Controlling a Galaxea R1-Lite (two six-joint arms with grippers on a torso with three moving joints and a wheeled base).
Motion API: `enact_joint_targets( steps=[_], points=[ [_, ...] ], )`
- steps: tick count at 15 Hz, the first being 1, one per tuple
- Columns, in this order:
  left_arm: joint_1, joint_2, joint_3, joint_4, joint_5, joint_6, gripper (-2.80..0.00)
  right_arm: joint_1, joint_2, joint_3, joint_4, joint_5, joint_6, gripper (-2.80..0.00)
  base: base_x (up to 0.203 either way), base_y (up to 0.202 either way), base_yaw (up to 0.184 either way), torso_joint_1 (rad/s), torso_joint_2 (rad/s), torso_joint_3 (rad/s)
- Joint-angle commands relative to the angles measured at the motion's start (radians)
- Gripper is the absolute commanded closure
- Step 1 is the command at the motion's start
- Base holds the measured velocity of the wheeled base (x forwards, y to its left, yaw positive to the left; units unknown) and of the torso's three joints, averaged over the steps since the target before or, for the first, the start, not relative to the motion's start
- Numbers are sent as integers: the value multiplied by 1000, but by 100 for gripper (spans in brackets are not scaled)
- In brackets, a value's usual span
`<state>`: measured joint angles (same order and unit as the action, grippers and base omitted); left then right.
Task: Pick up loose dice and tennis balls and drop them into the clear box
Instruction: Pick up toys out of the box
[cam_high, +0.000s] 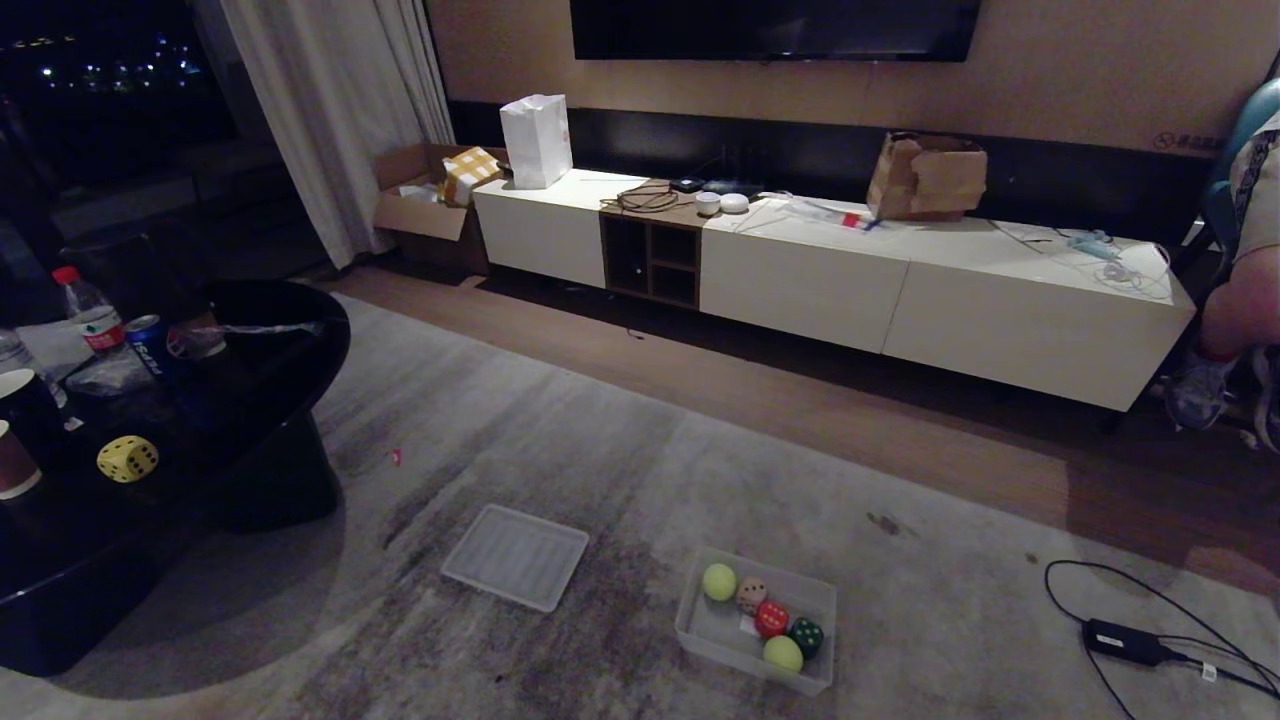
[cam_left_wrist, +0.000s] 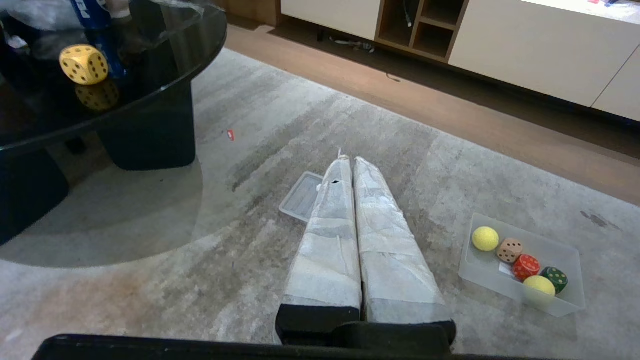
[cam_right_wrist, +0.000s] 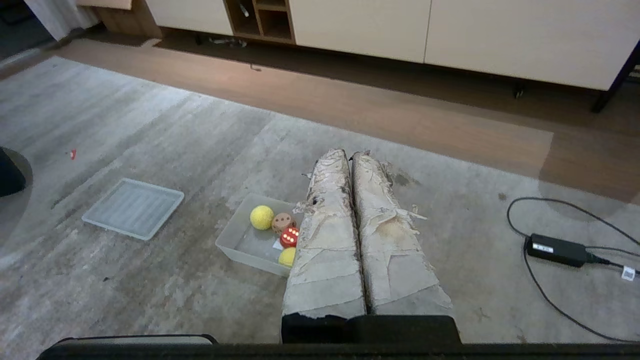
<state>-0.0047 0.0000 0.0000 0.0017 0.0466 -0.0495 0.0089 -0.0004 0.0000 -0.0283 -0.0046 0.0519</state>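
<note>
The clear box (cam_high: 700, 630) sits on the carpet and holds two tennis balls (cam_high: 719, 581) (cam_high: 783, 653), a tan die (cam_high: 751, 595), a red die (cam_high: 771, 619) and a dark green die (cam_high: 806, 636). A yellow die (cam_high: 127, 458) rests on the black glass table (cam_high: 250, 400) at the left. Neither arm shows in the head view. My left gripper (cam_left_wrist: 349, 159) is shut and empty, held above the carpet with the box (cam_left_wrist: 565, 300) off to one side. My right gripper (cam_right_wrist: 349, 154) is shut and empty too, its fingers covering part of the box (cam_right_wrist: 235, 245).
The box's flat ribbed lid (cam_high: 515, 555) lies on the carpet beside the box. Bottles, a can and cups crowd the black table. A power adapter with cable (cam_high: 1125, 640) lies at the right. A long white cabinet (cam_high: 900, 290) lines the far wall; a person's leg (cam_high: 1235, 310) shows at the right edge.
</note>
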Motion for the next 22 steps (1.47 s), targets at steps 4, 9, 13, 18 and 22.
enact_joint_targets(
  steps=[4, 9, 13, 18, 22],
  points=[
    [0, 2, 2, 0, 3, -9, 0, 0, 2, 11, -1, 0, -1, 0, 0, 0, 0, 2, 3, 48],
    [0, 2, 2, 0, 1, 0, 0, 0, 2, 11, -1, -1, -1, 0, 0, 0, 0, 19, -101, -78],
    [0, 2, 2, 0, 1, 0, 0, 0, 2, 11, -1, 0, -1, 0, 4, -5, 121, 42, -145, -115],
    [0, 2, 2, 0, 1, -3, 0, 0, 2, 11, -1, 0, 2, 0, 0, -6, 129, 18, 15, 15],
    [0, 2, 2, 0, 1, -2, 0, 0, 2, 11, -1, 0, 3, 0, 0, 0, 0, -42, 238, 178]
  ],
)
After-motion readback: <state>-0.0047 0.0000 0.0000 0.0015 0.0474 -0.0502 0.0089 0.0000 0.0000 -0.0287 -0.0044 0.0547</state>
